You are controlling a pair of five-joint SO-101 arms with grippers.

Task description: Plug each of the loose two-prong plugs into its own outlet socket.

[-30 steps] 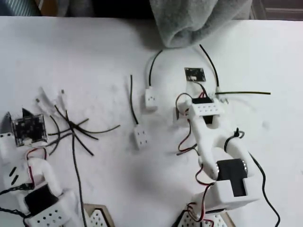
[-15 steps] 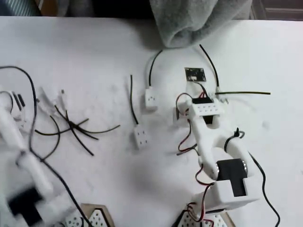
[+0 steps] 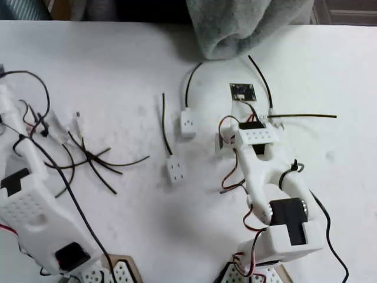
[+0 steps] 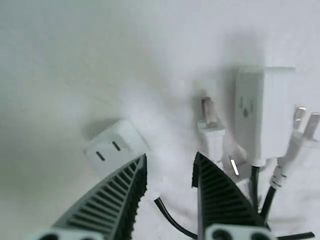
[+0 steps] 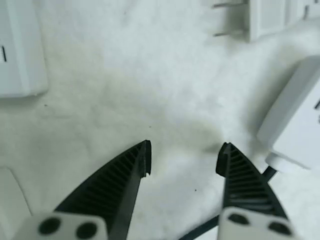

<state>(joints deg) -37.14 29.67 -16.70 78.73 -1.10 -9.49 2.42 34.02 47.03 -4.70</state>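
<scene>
My left gripper (image 4: 169,162) is open above the table with nothing between its fingers. Just beyond its tips lie a small white outlet socket (image 4: 112,147), a two-prong plug (image 4: 208,119) and a larger white socket block (image 4: 260,112). More plugs (image 4: 300,127) on black cords lie beside that block. My right gripper (image 5: 184,155) is open over bare table, with a plug's prongs (image 5: 230,20) ahead and a white socket (image 5: 295,125) beside one finger. In the high view two corded sockets (image 3: 187,122) (image 3: 175,168) lie mid-table, and a plug (image 3: 274,115) lies by the right arm (image 3: 256,137).
A tangle of black cords (image 3: 94,159) with loose plugs (image 3: 76,121) lies at the left. A grey cloth (image 3: 247,26) hangs over the table's far edge. The left arm (image 3: 29,194) stretches along the left edge. Another white socket (image 5: 15,50) sits at the edge of the right wrist view.
The left arm has lowered its gripper and turned it, near the plug cluster. The right arm, sockets and plugs have not moved.
</scene>
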